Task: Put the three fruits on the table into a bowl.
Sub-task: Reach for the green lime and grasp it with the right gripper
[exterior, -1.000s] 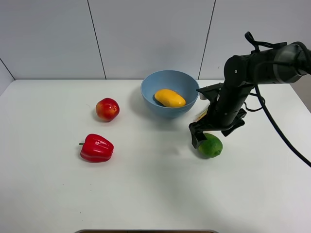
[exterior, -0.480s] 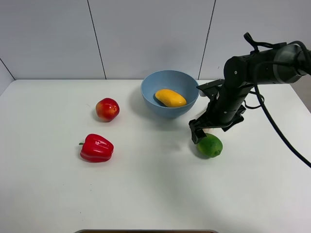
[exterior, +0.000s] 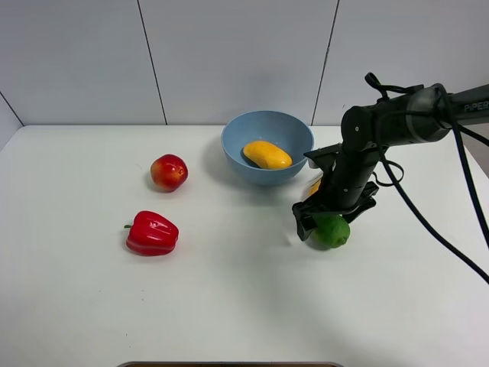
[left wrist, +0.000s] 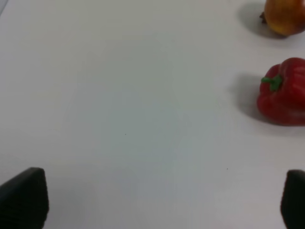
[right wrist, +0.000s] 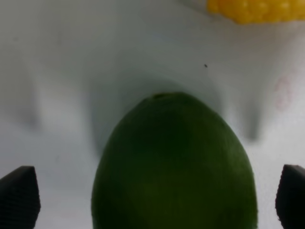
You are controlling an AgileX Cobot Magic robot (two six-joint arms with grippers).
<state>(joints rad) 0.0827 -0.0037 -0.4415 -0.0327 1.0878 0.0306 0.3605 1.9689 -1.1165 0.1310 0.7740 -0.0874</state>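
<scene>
The yellow-orange mango [exterior: 267, 154] lies inside the light blue bowl [exterior: 229, 138] at the back middle of the white table [exterior: 229, 306]. The green lime [exterior: 333, 232] sits on the table to the front right of the bowl. My right gripper [exterior: 327, 222] is open and low over the lime, with a finger on each side of it. In the right wrist view the lime [right wrist: 174, 162] fills the space between the fingertips [right wrist: 19, 195]. The red apple [exterior: 169, 172] sits left of the bowl and also shows in the left wrist view [left wrist: 285, 16]. My left gripper [left wrist: 157, 200] is open and empty over bare table.
A glossy red bell pepper [exterior: 152, 233] lies in front of the apple and shows in the left wrist view [left wrist: 283, 93]. A yellow corn cob [exterior: 314, 186] lies just behind the lime, mostly hidden by the right arm; its kernels show in the right wrist view [right wrist: 250, 10].
My right gripper has shifted slightly left and come down, so its fingers now straddle the lime. The lime, mango, apple and pepper have not moved.
</scene>
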